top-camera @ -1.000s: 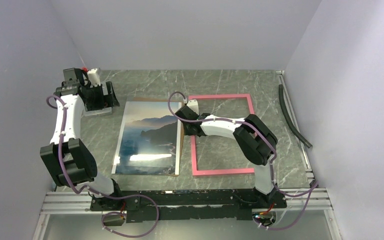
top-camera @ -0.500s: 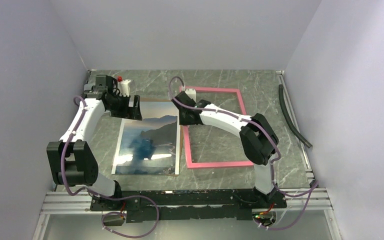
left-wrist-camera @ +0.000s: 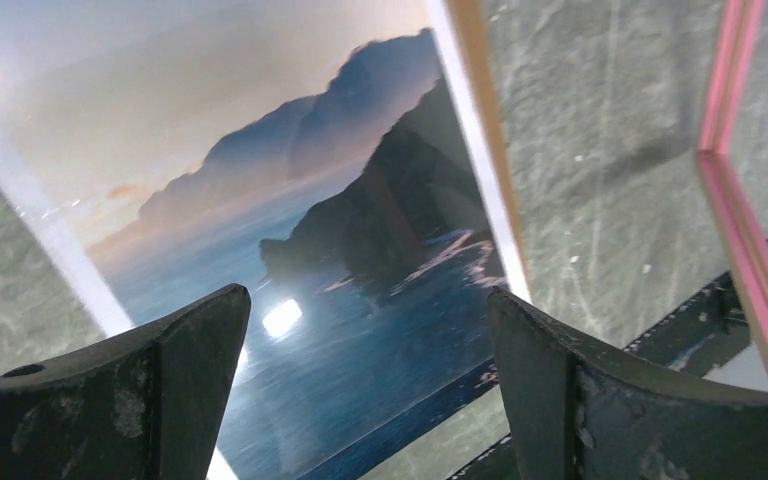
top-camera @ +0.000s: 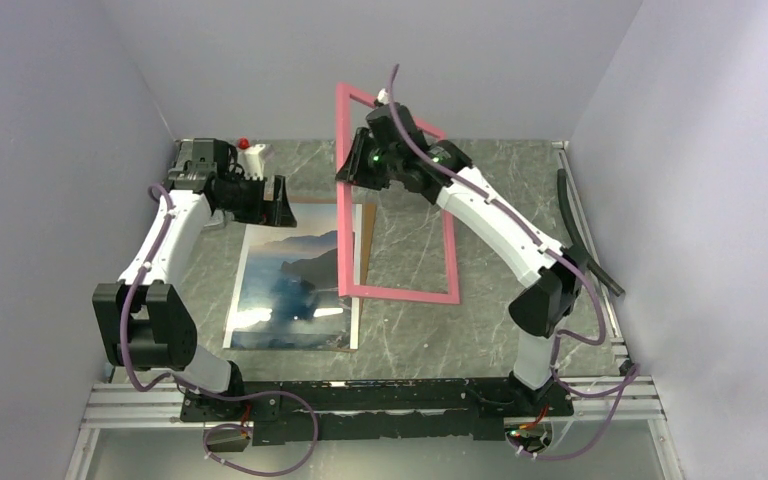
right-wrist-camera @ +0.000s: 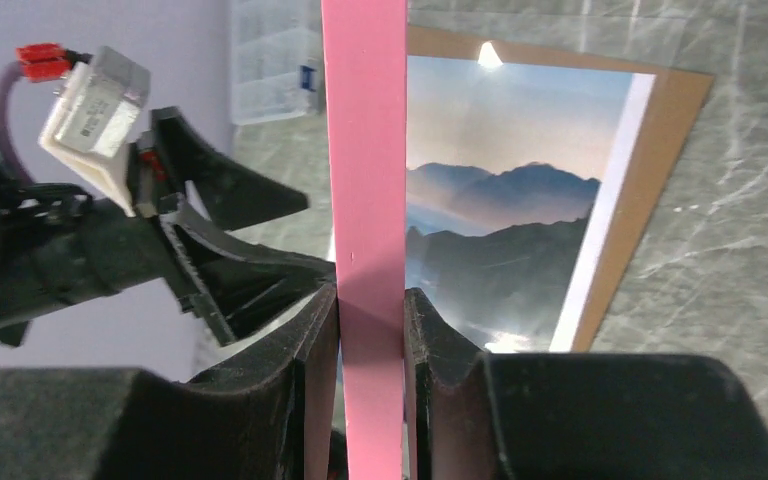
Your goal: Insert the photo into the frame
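The pink frame (top-camera: 339, 230) stands tilted up on edge in the top view, its right rail low by the table (top-camera: 480, 330). My right gripper (top-camera: 362, 163) is shut on the frame's upper rail. In the right wrist view that pink rail (right-wrist-camera: 365, 150) is pinched between both fingers of the right gripper (right-wrist-camera: 370, 330). The photo (top-camera: 295, 275) of mountains and water lies flat on a brown backing board (top-camera: 366, 240), left of the frame. My left gripper (top-camera: 277, 200) hovers open over the photo's far edge. In the left wrist view the photo (left-wrist-camera: 310, 200) shows between the left gripper's (left-wrist-camera: 370, 330) spread fingers.
A black hose (top-camera: 585, 230) lies along the table's right side beside a metal rail. A clear plastic box (right-wrist-camera: 270, 60) sits at the back left, behind my left arm. Grey walls close in the table on three sides.
My right gripper has closed on the frame and swung it up from flat to standing on edge. The left arm has moved right from the back-left corner to over the photo's far edge.
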You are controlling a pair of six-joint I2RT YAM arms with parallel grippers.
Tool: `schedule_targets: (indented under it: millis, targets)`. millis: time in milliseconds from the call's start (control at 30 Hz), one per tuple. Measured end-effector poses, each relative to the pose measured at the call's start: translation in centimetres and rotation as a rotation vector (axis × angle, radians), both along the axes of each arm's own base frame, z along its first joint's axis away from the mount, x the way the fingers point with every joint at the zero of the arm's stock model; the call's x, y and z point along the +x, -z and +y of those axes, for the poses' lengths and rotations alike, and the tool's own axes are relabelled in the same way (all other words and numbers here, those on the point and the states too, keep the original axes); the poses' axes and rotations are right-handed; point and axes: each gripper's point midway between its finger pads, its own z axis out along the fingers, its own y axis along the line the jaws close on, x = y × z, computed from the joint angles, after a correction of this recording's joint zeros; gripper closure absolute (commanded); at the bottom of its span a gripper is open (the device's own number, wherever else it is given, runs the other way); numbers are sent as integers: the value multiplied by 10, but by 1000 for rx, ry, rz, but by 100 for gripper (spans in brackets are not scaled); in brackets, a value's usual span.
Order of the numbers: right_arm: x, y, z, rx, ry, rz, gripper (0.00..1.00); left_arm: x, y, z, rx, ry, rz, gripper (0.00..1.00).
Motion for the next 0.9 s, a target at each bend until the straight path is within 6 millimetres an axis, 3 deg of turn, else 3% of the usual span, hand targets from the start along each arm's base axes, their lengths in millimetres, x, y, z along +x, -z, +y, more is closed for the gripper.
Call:
schedule_targets:
  millis: [100, 367, 667, 900]
  targets:
    - [-2, -21, -4, 88, -20, 30, 99, 1, -16, -16, -38, 37, -24, 6]
    - [-8, -32, -8, 239, -71, 178, 99, -4, -50, -54, -112, 118, -54, 11]
    - [-13, -19, -3, 385, -129, 328, 94, -22, -94, -98, -176, 204, -125, 15]
    - [-8, -26, -3, 457, -157, 331, 86, -28, -102, -120, -178, 230, -136, 17]
